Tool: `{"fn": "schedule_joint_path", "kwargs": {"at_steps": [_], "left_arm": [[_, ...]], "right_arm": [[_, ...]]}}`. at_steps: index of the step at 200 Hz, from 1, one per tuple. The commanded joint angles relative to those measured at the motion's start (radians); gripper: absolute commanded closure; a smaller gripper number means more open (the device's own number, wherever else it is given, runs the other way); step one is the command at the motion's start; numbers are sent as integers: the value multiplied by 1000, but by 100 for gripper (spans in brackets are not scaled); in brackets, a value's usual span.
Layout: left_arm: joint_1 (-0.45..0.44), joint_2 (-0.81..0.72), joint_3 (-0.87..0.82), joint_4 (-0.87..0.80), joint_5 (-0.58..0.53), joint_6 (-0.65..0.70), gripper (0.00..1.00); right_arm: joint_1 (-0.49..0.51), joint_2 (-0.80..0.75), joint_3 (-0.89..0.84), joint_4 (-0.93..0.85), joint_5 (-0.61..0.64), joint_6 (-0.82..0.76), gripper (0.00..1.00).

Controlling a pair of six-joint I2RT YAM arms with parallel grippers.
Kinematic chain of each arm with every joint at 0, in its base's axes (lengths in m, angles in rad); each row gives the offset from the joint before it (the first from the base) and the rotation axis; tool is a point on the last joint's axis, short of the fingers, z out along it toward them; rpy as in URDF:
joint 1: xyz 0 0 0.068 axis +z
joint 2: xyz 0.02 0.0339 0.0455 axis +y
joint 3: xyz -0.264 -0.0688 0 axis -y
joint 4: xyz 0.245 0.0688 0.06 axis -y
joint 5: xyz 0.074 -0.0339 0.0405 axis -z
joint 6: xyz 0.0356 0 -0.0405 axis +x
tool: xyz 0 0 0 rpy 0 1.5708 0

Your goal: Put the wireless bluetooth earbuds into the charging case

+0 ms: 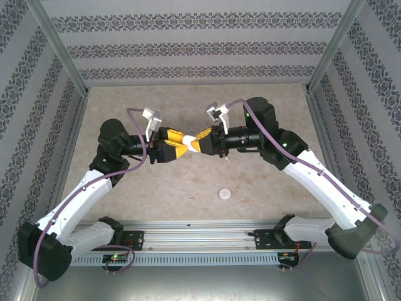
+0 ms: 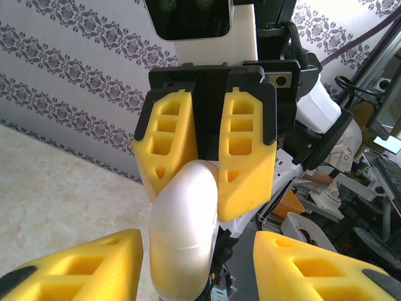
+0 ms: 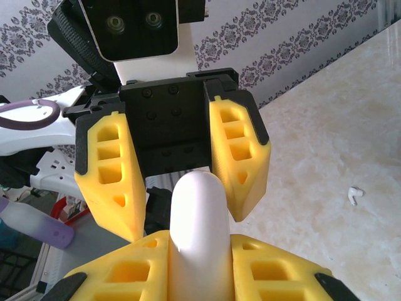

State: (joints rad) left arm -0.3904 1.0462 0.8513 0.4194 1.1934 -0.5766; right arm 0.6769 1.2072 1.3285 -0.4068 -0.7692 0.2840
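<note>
Case: white charging case [image 3: 197,232] held mid-air above table centre, presumably for handover or opening.
Right gripper [image 3: 199,266]: jaws clamped on case.
Left gripper [image 3: 175,182]: jaws spread wide, straddling the case end, gripping nothing.
Earbuds [image 3: 354,195]: lie loose on the table [image 3: 326,125].

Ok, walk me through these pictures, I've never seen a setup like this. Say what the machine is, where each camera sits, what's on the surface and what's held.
These are two robot arms bolted at a table's near edge. One picture looks down from above and behind them; the other two come from cameras on each wrist. Each arm ends in a yellow two-fingered pincer. The right pincer is clamped on a white rounded charging case, held in the air. The left pincer faces it, open, fingers either side of the case's tip. On the table lie two white earbuds and a small round white object.
</note>
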Motion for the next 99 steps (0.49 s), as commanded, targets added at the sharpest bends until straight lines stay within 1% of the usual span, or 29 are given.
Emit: {"fn": "schedule_joint_path", "kwargs": {"at_steps": [1,73,99], "left_arm": [[5,12,13,45,33,0,54],[5,33,6,90,46,-24,56],[5,41,8,98,54,-33,63]], "right_arm": [[9,3,3,53,-33,7,92],[8,25,6,54,-57,20,92],[8,26,5,54,-60,21,92]]}}
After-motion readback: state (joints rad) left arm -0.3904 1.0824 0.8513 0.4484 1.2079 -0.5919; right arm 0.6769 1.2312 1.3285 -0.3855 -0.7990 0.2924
